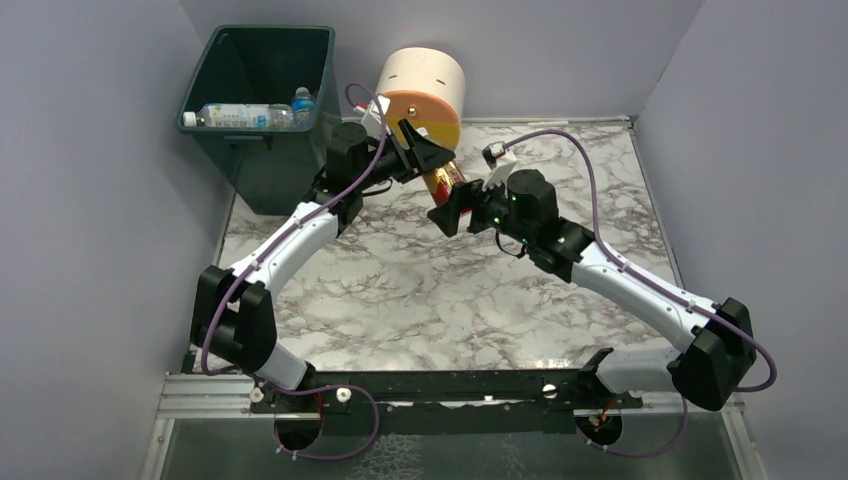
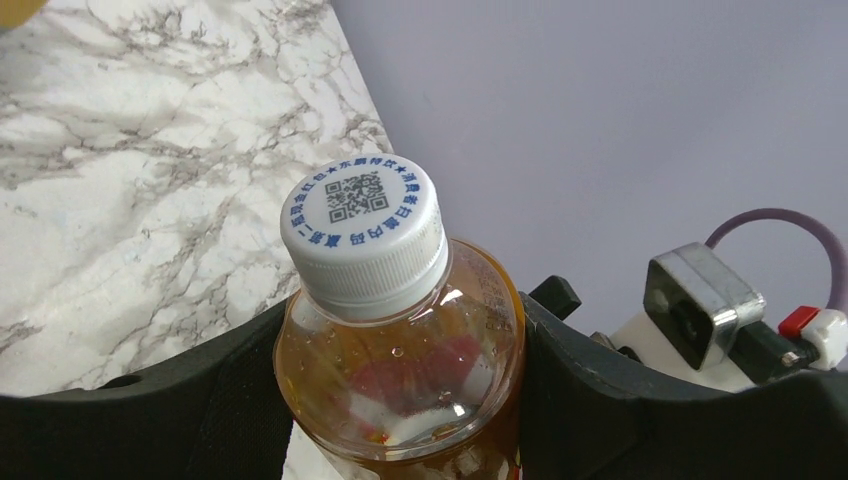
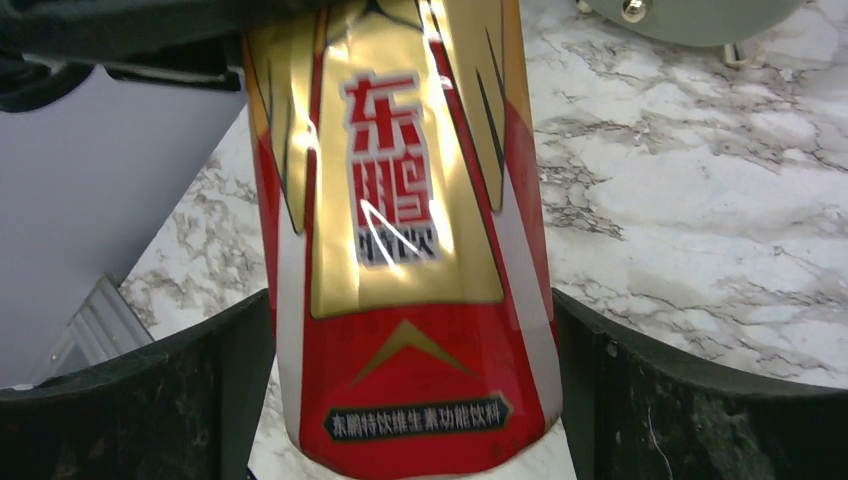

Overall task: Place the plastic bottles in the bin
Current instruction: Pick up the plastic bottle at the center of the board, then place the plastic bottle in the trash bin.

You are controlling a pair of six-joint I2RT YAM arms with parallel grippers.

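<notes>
A: Starting at the left gripper (image 2: pixel 400 400): clamped on the shoulder of an orange plastic bottle (image 2: pixel 400 330), just under the white cap (image 2: pixel 362 235), with a finger pressed against each side of the curve.

B: And at the right gripper (image 3: pixel 410 400)?

A: Straddling the same bottle lower down, over the red and gold label (image 3: pixel 400 200). Hard to call as squeezing or let go; cannot tell from these views.

B: So, hanging in mid-air between the two, above the far middle of the worktop (image 1: pixel 420 290), just near of the round drawer unit (image 1: pixel 425 85).

A: Yes. Looks empty but for some drops, so probably light for its size, though liable to swing if gripped at one end only. Likely stiff at the neck, softer and slick along the glossy label.

B: Best taken at the shoulder then, as on the left, or square across the body. Not on the cap.

A: Agreed. Moving outward along the left arm (image 1: pixel 290 240): stretched far and angled rightward. Along the right arm (image 1: pixel 640 290): reaching far and leftward to meet it.

B: Beyond that, at the far left corner, the green bin (image 1: pixel 270 60), with a few plastic bottles (image 1: pixel 235 115) lying inside. Probably calls for a swing left and a lift over the rim.
</notes>
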